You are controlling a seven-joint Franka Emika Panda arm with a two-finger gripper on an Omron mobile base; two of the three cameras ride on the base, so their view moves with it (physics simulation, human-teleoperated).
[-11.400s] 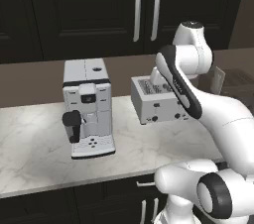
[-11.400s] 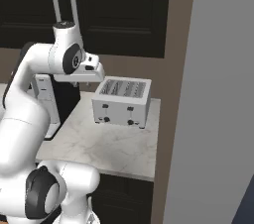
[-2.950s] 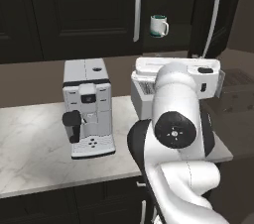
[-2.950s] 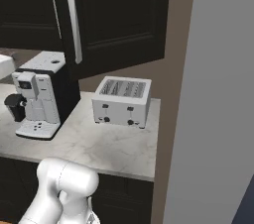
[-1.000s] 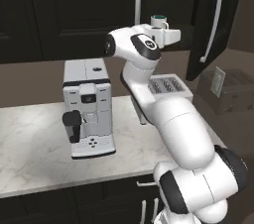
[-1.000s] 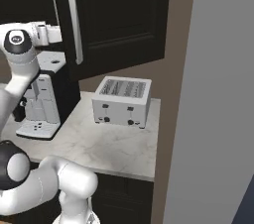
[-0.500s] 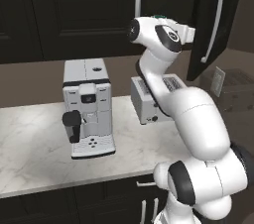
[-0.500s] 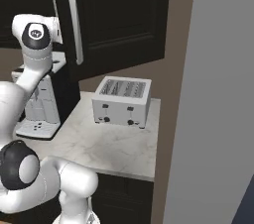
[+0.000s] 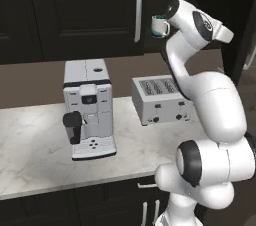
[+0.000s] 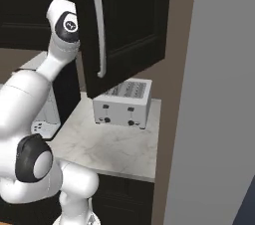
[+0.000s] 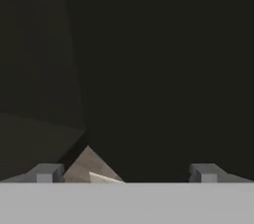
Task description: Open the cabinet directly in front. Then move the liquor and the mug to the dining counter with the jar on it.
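The cabinet [image 9: 85, 15] hangs above the worktop, its left door shut behind a silver bar handle [image 9: 139, 10]. Its right door [image 10: 124, 20] stands swung open, with a long handle [image 10: 99, 32] facing the right base camera. Inside the opening, the teal mug [image 9: 160, 26] sits on a shelf just left of my arm's upper link [image 9: 192, 22]. My gripper [image 11: 126, 173] is open, its fingertips [image 11: 47, 172] spread wide and nothing between them, facing a dark surface. The liquor, the jar and the dining counter are out of view.
A white coffee machine [image 9: 89, 110] and a toaster [image 9: 162, 99] stand on the marble worktop [image 9: 35, 145] under the cabinet. A grey wall [image 10: 219, 94] closes off the right side. My arm [image 10: 62, 30] rises between the coffee machine and the open door.
My arm's top has swung right, from in front of the mug to beside it. The right cabinet door stands wider open than a second ago.
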